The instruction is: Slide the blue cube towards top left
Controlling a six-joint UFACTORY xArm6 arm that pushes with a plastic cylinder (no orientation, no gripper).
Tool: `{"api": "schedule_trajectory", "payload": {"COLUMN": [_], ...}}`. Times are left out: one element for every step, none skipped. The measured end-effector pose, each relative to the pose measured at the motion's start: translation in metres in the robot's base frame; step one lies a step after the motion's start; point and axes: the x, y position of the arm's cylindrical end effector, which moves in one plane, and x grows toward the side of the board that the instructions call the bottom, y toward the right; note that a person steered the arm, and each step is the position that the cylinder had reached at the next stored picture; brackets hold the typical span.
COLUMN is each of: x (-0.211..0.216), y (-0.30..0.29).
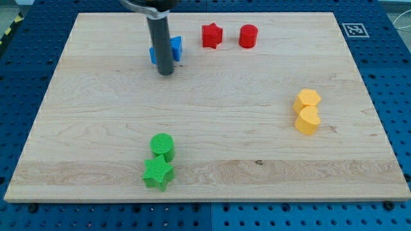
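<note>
Single camera looking down steeply from near side, facing far edge. Framing whole wooden board at moderate closeness, blue pegboard table showing around its edges. Rod entering from top, cropped above. Fiducial tag sitting at far right corner. No second view sharing scene.

Rod upright, low end down at the view's upper left.

My tip sits at the bottom of a straight dark rod that rises nearly vertical and leaves the view's top edge, where a wider dark collar rings it. The tip seems to touch the surface beneath it, though contact is hard to confirm.
</note>
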Motion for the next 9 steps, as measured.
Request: {"api": "schedule_trajectory", "payload": {"x": [-0.006,-0.011,-0.012,-0.012,-0.013,-0.026,-0.036,-0.044,-0.044], "y": [0.015,0.002,-0.022,-0.034,-0.011,-0.006,-0.023,-0.047,-0.043]}}
